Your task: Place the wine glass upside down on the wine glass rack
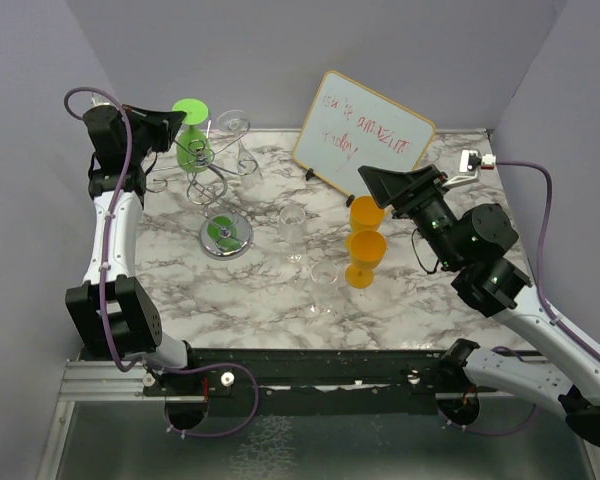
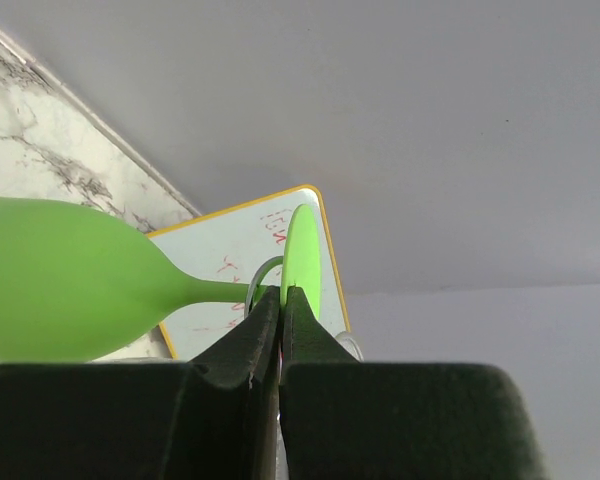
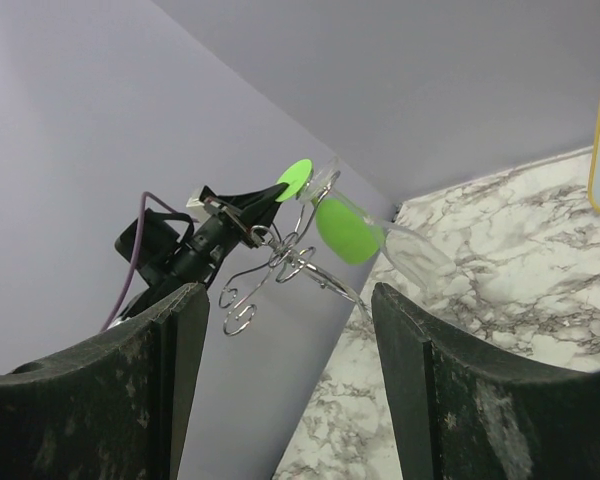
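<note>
Field notes, one moment, both arms in sight

Grey-veined white marble-pattern worktop (image 1: 250,290) takes up most of the overhead view, with plain lilac-grey walls around it. A yellow-framed whiteboard (image 1: 365,133) with red scribble leans at the far side, right of centre.

The silver wire wine glass rack (image 1: 208,185) stands far left on its round shiny disc base, its curled arms spreading from the central post. The bright green plastic wine glass (image 1: 192,130) is up among those arms on the rack's far side, off the worktop. Its flat foot is uppermost and its bowl hangs below, tilted. I cannot tell whether the stem is seated in a loop or only lies against the wire. From the right wrist camera I see a clear wine glass (image 3: 420,255) hanging tilted just beside the green one.

Two orange plastic goblets (image 1: 365,258) stand upright right of centre, one behind the other. Two clear tumbler-like glasses (image 1: 292,222) stand upright just left of them, between the goblets and the rack's base.

The left end effector (image 1: 180,122) is up at the rack top. In its own camera the jaws are pinched almost together on the rim of the green foot, which shows edge-on. The right end effector (image 1: 365,178) hovers near the whiteboard's lower edge, well apart from the rack. Its fingers (image 3: 420,380) are spread wide with nothing between them
</note>
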Controlling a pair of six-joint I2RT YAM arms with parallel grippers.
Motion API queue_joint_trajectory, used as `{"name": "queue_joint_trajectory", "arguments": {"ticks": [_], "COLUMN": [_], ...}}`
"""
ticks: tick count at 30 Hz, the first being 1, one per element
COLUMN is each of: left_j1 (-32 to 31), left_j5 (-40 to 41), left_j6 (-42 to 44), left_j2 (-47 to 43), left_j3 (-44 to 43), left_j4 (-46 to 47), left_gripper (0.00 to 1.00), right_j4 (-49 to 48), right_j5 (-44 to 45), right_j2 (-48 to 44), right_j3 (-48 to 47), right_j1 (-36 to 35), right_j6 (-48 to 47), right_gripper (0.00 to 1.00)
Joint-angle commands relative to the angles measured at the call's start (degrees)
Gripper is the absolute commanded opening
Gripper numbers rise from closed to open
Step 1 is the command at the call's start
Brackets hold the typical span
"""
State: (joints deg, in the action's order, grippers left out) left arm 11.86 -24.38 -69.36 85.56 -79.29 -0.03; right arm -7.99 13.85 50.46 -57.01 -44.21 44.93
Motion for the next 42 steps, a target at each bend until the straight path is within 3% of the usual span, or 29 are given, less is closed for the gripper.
{"name": "queue_joint_trajectory", "arguments": {"ticks": [1,6,15,21,28,37,42], "left_j1": [-0.17,-0.19,-0.17,-0.17,-0.18,-0.26,-0.39], "left_j5": [2.01,2.61,7.21,9.31,10.58,-4.14,-17.19], "left_j6": [4.73,6.65,10.83,19.31,28.11,41.65,47.97], "left_j2": [-2.28,-2.73,-4.39,-5.89,-9.27,-22.30,-30.05], "left_j3": [-2.19,-2.55,-4.48,-8.22,-7.18,-4.88,-0.76], "left_j4": [-4.44,-6.43,-10.75,-17.68,-23.08,-23.21,-23.34], "left_gripper": [0.00,0.17,0.30,0.49,0.60,0.86,0.99], "right_j4": [-0.39,-0.54,-0.17,0.70,2.03,14.63,20.93], "right_j5": [1.10,1.01,1.14,1.37,0.50,-6.20,-11.17], "right_j2": [-0.20,-0.10,-0.36,-0.51,0.01,9.58,16.57], "right_j3": [1.02,1.11,1.35,1.39,1.20,-6.99,-11.73], "right_j1": [-0.27,-0.26,-0.24,-0.26,-0.27,-0.26,-0.27], "right_j6": [-0.67,-0.55,-0.48,-0.54,-0.70,-13.90,-18.14], "right_gripper": [0.71,0.71,0.71,0.71,0.71,0.73,0.73]}}
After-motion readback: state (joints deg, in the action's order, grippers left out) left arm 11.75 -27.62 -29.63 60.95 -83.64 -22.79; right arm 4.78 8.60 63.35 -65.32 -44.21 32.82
